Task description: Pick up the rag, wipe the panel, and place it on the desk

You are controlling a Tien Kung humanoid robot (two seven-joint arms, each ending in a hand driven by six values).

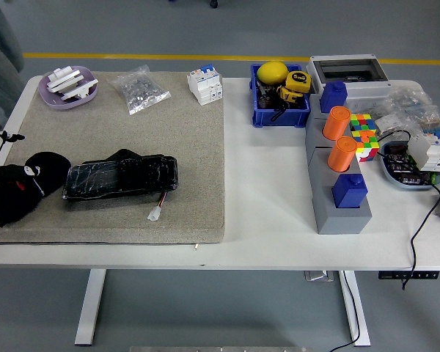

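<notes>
White table (pixel 271 176) fills my screen, with a grey-beige mat (pixel 169 139) over its left half, and at the mat's left edge sits my left hand (pixel 18 180), white with dark fingertips against the black rag (pixel 6 209). The two stand apart in colour, and I can tell that the hand is wide open and does not yet have hold of the cloth; I judge it is at the pick-up step. The right hand is not in my picture, so the left is the only one placed for this. The panel (pixel 121 178), a black slab in shiny wrap, lies just beside the hand on its right, touching or nearly touching the rag. Its long axis runs left to right, straight away from the hand, so a wipe should sweep outward along it. A short wire ends in a white connector (pixel 155 213) at the panel's near right corner, and I would keep the rag from snagging it. Beyond the hand, at the mat's far edge, a lilac dish (pixel 89 94) holds white plastic parts. Further right lie a clear bag of small hardware (pixel 139 89) and a white breaker (pixel 205 84). Well off to the right, a blue bin (pixel 255 110) holds yellow tools, including a tape measure.
</notes>
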